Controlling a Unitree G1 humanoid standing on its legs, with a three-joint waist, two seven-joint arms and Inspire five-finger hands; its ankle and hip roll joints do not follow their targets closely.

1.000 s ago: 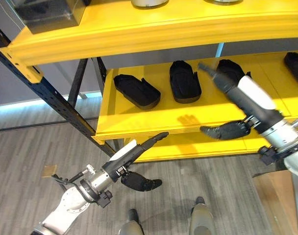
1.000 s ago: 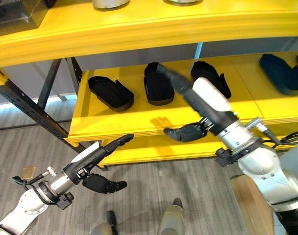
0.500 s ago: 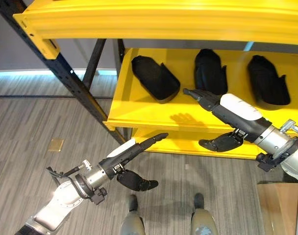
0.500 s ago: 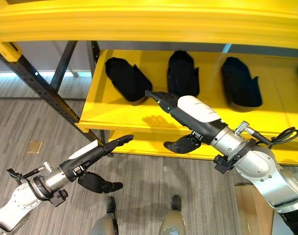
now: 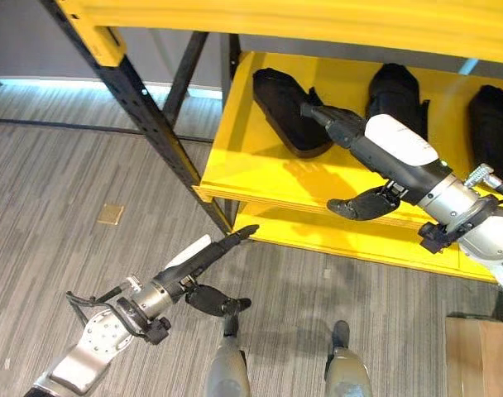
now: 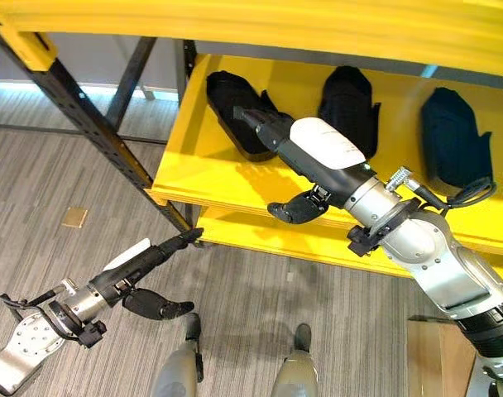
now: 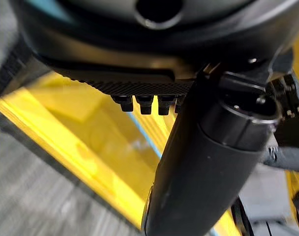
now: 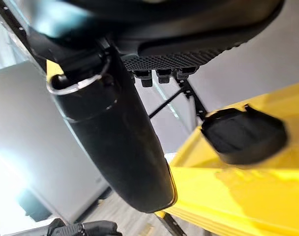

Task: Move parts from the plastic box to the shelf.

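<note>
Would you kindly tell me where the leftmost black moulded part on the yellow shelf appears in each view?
Left eye: leftmost black moulded part, upper centre.
Right eye: upper centre-left.
Right wrist: on the yellow shelf, past the right robot hand.
Left wrist: cannot tell.
Shared landmark: the shelf's front edge.

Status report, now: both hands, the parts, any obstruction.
Left hand open, empty, low over the floor. Right hand open, empty, above the shelf beside the leftmost part. Three parts in view on shelf. No obstruction seen.
</note>
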